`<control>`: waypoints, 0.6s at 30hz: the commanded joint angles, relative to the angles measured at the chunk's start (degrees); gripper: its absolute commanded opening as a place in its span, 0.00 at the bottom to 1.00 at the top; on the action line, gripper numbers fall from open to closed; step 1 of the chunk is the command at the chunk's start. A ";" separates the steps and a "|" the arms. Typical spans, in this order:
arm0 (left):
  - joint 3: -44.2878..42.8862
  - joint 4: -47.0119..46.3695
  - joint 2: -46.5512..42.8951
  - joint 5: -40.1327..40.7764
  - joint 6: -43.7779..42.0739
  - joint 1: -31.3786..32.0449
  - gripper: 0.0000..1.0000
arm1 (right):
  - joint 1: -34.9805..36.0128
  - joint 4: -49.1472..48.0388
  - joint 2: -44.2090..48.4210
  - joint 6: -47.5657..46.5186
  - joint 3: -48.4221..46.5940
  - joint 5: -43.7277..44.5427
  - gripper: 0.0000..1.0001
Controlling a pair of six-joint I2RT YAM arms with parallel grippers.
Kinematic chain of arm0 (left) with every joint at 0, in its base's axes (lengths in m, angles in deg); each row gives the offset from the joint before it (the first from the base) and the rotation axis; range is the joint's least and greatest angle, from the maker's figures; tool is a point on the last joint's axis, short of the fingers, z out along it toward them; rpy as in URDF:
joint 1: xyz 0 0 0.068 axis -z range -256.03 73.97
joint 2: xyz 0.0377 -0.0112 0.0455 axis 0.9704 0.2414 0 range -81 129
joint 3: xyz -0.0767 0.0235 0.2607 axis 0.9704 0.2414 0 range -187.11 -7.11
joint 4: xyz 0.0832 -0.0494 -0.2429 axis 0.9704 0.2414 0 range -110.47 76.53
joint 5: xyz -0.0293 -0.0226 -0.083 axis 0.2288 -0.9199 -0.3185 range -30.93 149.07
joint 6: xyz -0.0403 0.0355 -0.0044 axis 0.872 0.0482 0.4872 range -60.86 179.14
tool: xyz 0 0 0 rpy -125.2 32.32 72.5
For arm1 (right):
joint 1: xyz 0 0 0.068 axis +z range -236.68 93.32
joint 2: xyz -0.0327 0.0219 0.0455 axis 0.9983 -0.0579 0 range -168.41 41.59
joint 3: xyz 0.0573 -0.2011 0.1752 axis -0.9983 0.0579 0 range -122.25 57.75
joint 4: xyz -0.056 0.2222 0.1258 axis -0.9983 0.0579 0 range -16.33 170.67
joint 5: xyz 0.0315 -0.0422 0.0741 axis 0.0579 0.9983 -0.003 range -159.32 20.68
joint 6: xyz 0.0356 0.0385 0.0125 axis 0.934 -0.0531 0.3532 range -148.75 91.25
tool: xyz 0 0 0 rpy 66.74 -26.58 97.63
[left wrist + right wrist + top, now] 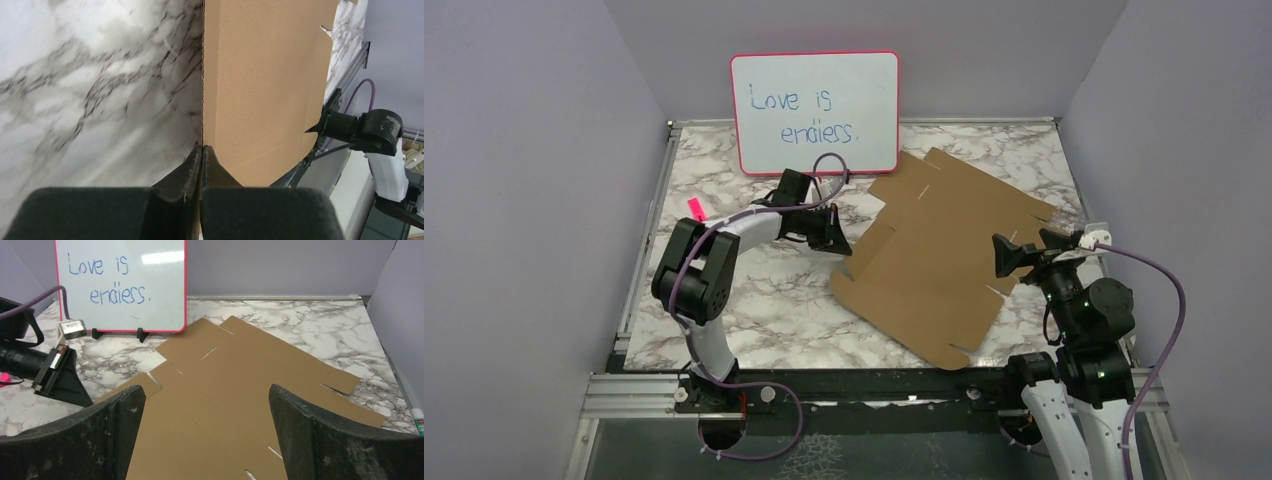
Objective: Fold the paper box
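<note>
Pinching one edge of the paper box [944,262] in the tightly closed left claw [201,150], probably to raise this flap. Holding the right claw [205,390] wide apart, empty, with the sheet just ahead and below, probably ready to press.

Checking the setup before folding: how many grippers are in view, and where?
2. The left gripper is shut on the left edge of the paper box; the right gripper stands open by its right edge. None seems hidden.
</note>
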 commanded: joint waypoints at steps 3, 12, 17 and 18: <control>3.02 11.07 -6.63 -0.63 -5.66 -4.84 0.00 | 0.66 -1.20 -0.46 -0.86 0.52 -1.02 1.00; 13.23 16.85 -19.47 3.63 -4.34 -8.98 0.00 | 1.10 -0.93 -1.13 -0.61 0.30 -0.30 1.00; 21.64 17.19 -29.05 6.56 0.75 -9.41 0.00 | 1.24 -0.35 -2.03 -0.09 -0.28 -0.07 1.00; 23.39 17.20 -30.97 6.61 2.13 -9.37 0.00 | 1.26 -0.22 -2.25 0.00 -0.52 0.11 1.00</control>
